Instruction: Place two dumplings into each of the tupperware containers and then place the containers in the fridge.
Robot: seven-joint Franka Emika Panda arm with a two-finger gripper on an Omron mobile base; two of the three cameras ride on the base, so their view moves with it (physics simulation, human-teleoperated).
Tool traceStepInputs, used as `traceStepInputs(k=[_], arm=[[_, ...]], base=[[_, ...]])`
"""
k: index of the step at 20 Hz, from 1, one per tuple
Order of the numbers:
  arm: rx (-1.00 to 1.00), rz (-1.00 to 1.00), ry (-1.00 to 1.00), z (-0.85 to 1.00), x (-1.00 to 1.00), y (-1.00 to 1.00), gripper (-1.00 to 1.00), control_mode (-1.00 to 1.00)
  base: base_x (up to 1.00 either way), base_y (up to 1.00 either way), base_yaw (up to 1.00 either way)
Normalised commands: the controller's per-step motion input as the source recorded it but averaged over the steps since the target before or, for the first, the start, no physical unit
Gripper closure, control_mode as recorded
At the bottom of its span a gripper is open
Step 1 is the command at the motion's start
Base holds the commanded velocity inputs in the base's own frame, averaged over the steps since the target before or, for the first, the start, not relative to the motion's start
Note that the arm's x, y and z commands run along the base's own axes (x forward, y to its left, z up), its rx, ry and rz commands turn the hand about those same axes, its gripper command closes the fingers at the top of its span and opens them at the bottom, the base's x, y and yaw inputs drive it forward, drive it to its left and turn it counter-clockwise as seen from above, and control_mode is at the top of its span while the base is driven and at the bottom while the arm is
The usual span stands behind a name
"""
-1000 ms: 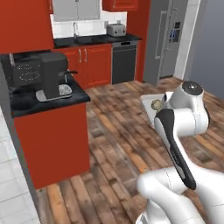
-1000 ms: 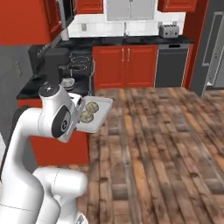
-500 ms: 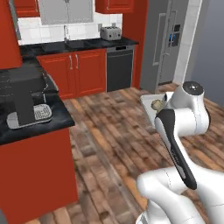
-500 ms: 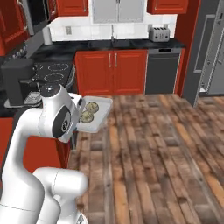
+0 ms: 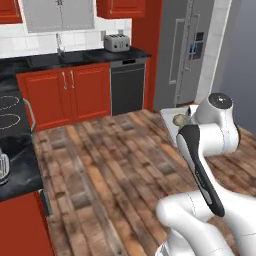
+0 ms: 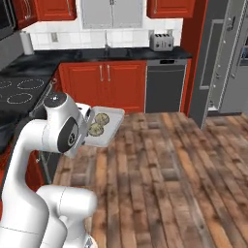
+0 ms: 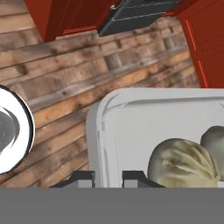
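Note:
A pale tupperware container (image 6: pixel 110 127) hangs level in front of my arm, above the wooden floor. Two tan dumplings (image 6: pixel 96 129) lie side by side in it. In the hand view my gripper (image 7: pixel 108 177) is shut on the container's near rim (image 7: pixel 94 131), one finger on each side of the wall, with a dumpling (image 7: pixel 183 164) just beside it. From the left base view the container (image 5: pixel 172 116) peeks out past my upper arm. The fridge (image 5: pixel 190 55), tall and grey with its left door open, stands ahead to the right; it also fills the right edge as the fridge (image 6: pixel 227 58).
A black dishwasher (image 5: pixel 127 87) sits left of the fridge, under a counter with a toaster (image 5: pixel 116 43). Red cabinets (image 5: pixel 70 92) line the back wall. A stove and dark counter (image 6: pixel 19 89) stand close on my left. Open wood floor (image 6: pixel 169 164) lies ahead.
The base has moved, so the whole scene has shifted: the counter with the coffee machine slid off to the left and the fridge came closer. The container stays in my gripper.

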Motion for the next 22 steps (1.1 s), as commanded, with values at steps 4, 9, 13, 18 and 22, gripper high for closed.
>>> traceStepInputs(k=[4, 9, 13, 18, 22], arm=[[0.00, 0.00, 0.00, 0.00, 0.00, 0.00, 1.00, 1.00], [0.00, 0.00, 0.00, 0.00, 0.00, 0.00, 1.00, 1.00], [0.00, 0.00, 0.00, 0.00, 0.00, 0.00, 1.00, 1.00], [0.00, 0.00, 0.00, 0.00, 0.00, 0.00, 1.00, 1.00], [0.00, 0.00, 0.00, 0.00, 0.00, 0.00, 1.00, 1.00]], base=[[1.00, -0.75, 0.00], [1.00, -0.77, 0.02], [1.00, -0.87, 0.09], [1.00, -0.99, 0.14], [1.00, -1.00, 0.17]])
